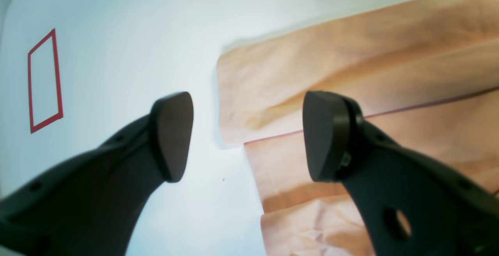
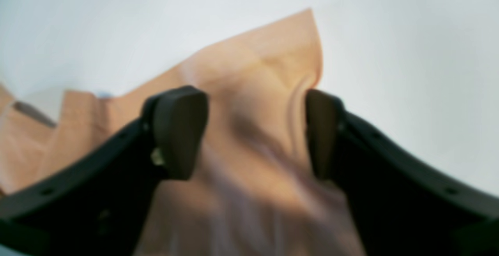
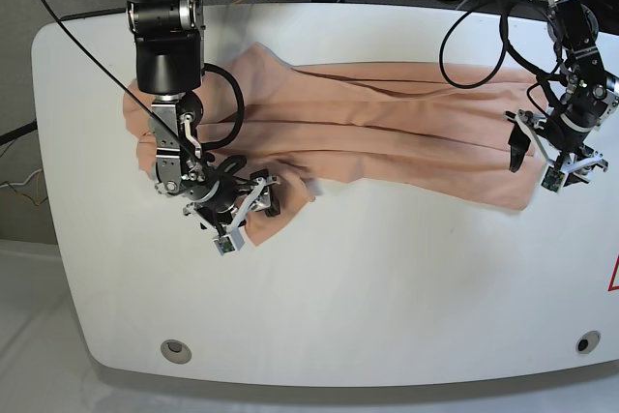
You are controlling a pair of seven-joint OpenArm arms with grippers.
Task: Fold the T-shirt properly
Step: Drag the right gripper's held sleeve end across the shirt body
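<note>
Pincers, two: left pincer [image 1: 247, 135] agape, right pincer [image 2: 255, 131] astride one T-shirt [image 3: 387, 128], grip unclear.

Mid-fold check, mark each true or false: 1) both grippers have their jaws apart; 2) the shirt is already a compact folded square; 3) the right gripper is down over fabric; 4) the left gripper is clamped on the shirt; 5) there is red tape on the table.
1) True: left gripper and right gripper both show spread jaws.
2) False: the T-shirt lies long across the table.
3) True: cloth bunches between its fingers.
4) False: it hovers open at the shirt's edge.
5) True: a red tape rectangle.
</note>
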